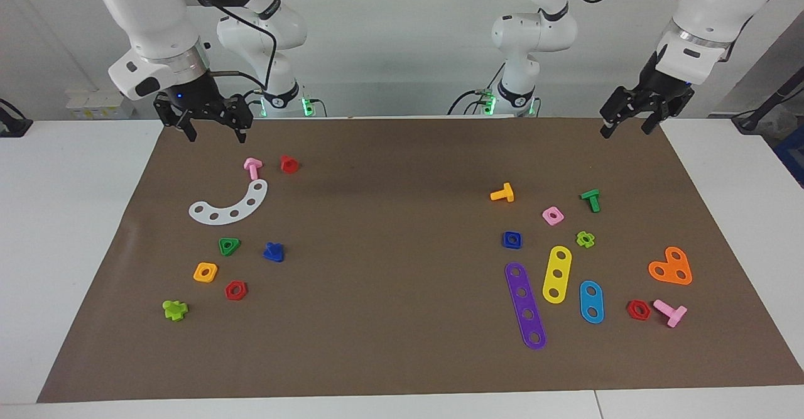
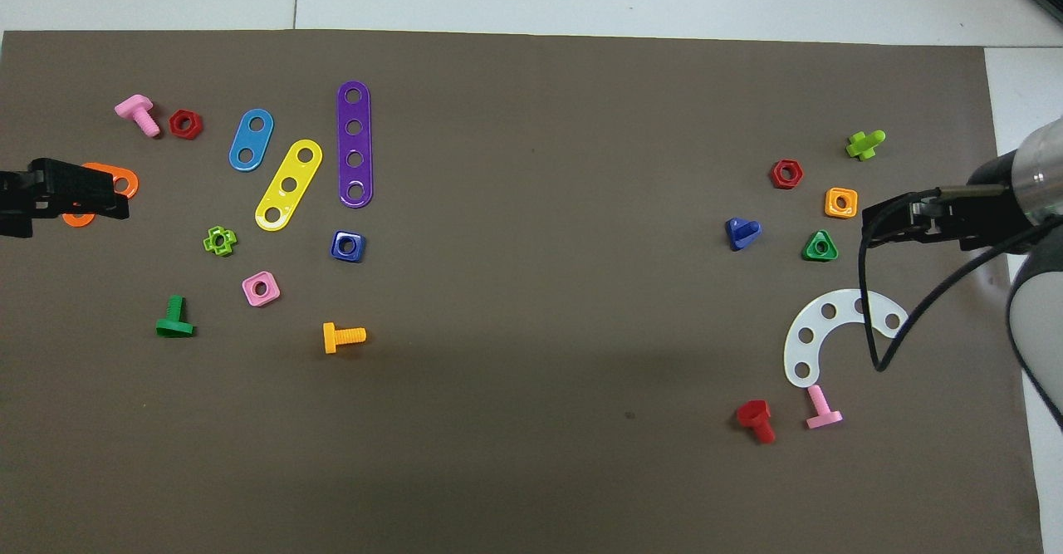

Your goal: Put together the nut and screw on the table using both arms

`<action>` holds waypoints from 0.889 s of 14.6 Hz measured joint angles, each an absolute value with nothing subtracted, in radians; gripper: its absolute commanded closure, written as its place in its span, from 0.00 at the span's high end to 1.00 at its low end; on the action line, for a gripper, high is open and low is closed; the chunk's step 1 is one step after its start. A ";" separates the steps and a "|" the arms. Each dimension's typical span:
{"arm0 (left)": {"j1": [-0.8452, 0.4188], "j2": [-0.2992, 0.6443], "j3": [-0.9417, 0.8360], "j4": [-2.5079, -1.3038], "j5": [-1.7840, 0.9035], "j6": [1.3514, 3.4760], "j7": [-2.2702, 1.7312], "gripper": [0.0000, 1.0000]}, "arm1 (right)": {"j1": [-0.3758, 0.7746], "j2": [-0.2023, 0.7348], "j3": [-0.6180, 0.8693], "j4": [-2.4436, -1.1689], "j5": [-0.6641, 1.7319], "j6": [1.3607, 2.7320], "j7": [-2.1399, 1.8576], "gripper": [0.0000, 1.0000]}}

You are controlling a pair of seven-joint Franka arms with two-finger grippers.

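Both arms hang with fingers spread and empty: left gripper (image 1: 630, 120) and right gripper (image 1: 215, 129) are raised above the desk (image 1: 75, 230), as only the facing view shows. The nut (image 1: 512, 239) lies just beside the purple strip (image 1: 525, 305); the screw (image 1: 273, 252) is well apart from that strip, toward the right arm's end.

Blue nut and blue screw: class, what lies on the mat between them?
Nothing: between the nut and the screw the mat is bare, clearest in the overhead view.

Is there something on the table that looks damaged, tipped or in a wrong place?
Nothing stands out. The toy parts lie scattered loose on the mat, none broken. The nut lies flat toward the left arm's end, the screw toward the right arm's end, far apart. Both hands hang open above the mat, left hand, right hand.
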State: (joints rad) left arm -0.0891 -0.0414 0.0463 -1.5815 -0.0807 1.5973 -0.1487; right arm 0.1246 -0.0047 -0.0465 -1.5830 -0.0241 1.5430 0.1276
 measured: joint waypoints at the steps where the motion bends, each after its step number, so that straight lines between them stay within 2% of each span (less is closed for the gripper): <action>1: -0.090 -0.041 0.045 -1.581 -0.081 1.597 -0.149 1.00 | 0.125 -0.005 -0.046 -1.584 -0.024 1.543 0.128 1.00; 13: -0.121 -0.042 0.031 -1.588 0.000 1.562 -0.069 1.00 | 0.125 -0.004 -0.047 -1.586 -0.024 1.533 0.128 0.98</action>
State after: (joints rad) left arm -0.1206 -0.0416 0.0307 -1.5881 -0.0001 1.5621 -0.0688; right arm 0.1254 -0.0043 -0.0474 -1.5864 -0.0241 1.5328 0.1276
